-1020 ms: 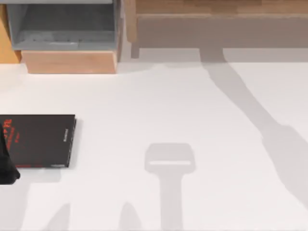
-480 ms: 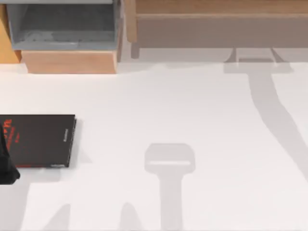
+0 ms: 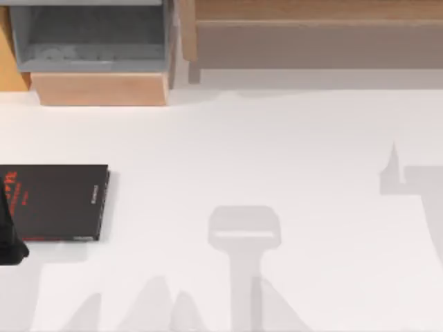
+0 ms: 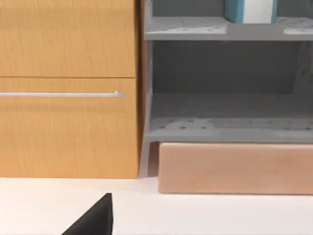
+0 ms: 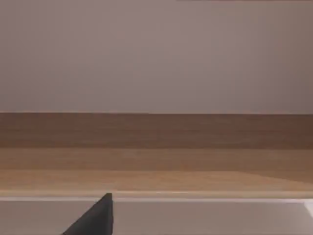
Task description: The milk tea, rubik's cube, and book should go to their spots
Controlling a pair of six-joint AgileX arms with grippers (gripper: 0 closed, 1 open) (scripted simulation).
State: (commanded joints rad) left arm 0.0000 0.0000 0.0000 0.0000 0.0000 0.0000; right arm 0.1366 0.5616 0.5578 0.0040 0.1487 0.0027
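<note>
A teal-and-white box stands on the upper grey shelf (image 4: 186, 28) of the cabinet in the left wrist view. The milk tea and the rubik's cube are out of view. A dark part of my left arm (image 3: 8, 238) sits at the table's far left edge, overlapping the black book. A black tip of my left gripper (image 4: 93, 221) faces the cabinet from low over the table. A black tip of my right gripper (image 5: 93, 220) faces a wooden shelf (image 5: 156, 156) and a plain wall.
A thin black book with red lettering (image 3: 59, 202) lies flat at the table's left. At the back left stand the grey shelf unit (image 3: 93, 38) and a wooden block (image 3: 100, 88). A wooden drawer front with a metal handle (image 4: 61, 94) adjoins the shelves. A long wooden shelf (image 3: 311, 34) spans the back right.
The right arm's shadow has swung from the back shelf to the table's right side, and new shadows have grown along the front edge. The black book and left arm have stayed put.
</note>
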